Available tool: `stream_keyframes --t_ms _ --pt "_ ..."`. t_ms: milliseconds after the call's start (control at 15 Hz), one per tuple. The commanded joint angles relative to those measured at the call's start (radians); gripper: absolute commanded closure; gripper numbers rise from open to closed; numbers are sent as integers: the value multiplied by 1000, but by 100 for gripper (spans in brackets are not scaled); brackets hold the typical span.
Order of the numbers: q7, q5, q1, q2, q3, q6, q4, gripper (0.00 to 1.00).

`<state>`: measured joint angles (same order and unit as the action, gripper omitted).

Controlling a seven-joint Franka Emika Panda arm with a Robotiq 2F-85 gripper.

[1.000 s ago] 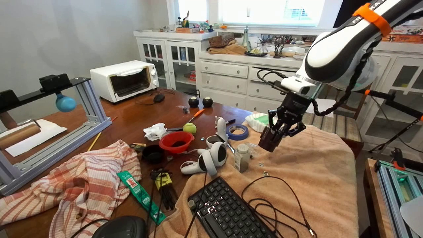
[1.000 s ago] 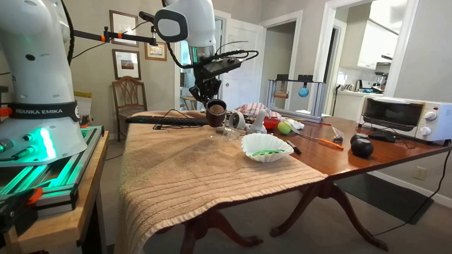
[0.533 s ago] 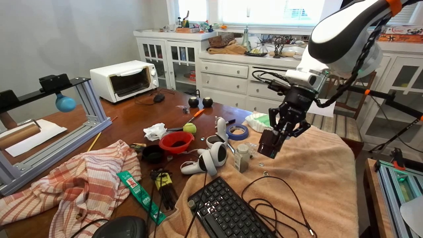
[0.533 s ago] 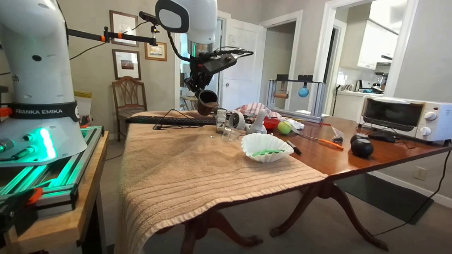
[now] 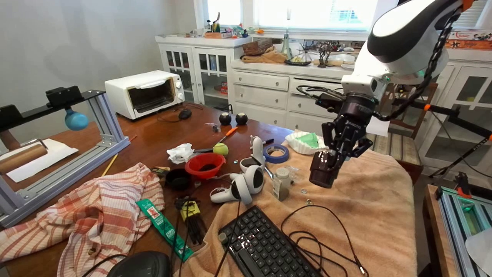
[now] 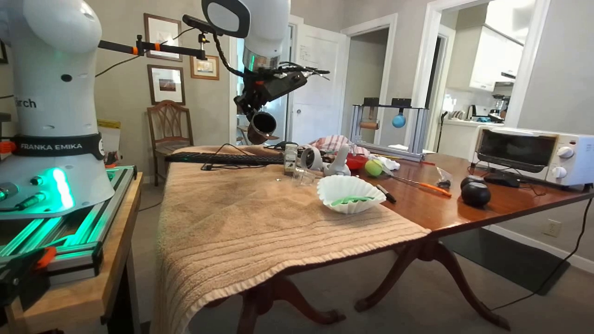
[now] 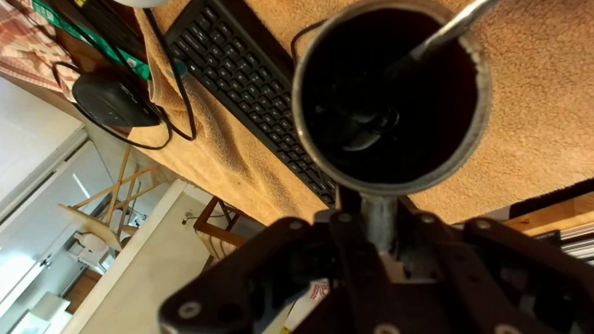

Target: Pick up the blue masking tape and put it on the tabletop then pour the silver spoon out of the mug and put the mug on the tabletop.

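My gripper [image 5: 343, 154] is shut on the handle of the dark mug [image 5: 323, 169], with the fingers on both sides of the handle in the wrist view [image 7: 383, 220]. The mug hangs above the peach-tan cloth, tilted, its mouth facing an exterior view [image 6: 262, 126]. The silver spoon [image 7: 457, 25] stands in the mug, its handle sticking out past the rim; the bowl end is dim inside. The blue masking tape [image 5: 276, 159] lies flat on the brown tabletop [image 5: 148, 132] at the cloth's edge, left of the gripper there. It does not show in the wrist view.
A clear shaker [image 5: 281, 186] and white controllers [image 5: 250, 181] stand left of the mug. A white fluted bowl [image 6: 350, 188] sits on the cloth [image 6: 260, 222]. A black keyboard [image 5: 269, 250] with a loose cable lies in front. A red bowl [image 5: 192, 167] stands farther left.
My gripper has carried the mug a little sideways, closer to the robot's side, and changed its tilt, so its dark inside shows more. The tape has not moved.
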<state>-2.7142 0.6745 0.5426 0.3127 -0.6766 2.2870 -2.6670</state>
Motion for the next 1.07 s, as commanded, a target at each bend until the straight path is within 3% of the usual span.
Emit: stream_keyframes --t_ms 0,600,800,1000 --pt "-24 -107 197 82 -259 -67 4 96" --pt "-18 -461 712 302 -940 -111 102 96" --pt "-17 -595 833 437 -1090 -89 169 96" --pt "-17 -674 889 545 -1148 -98 237 96"
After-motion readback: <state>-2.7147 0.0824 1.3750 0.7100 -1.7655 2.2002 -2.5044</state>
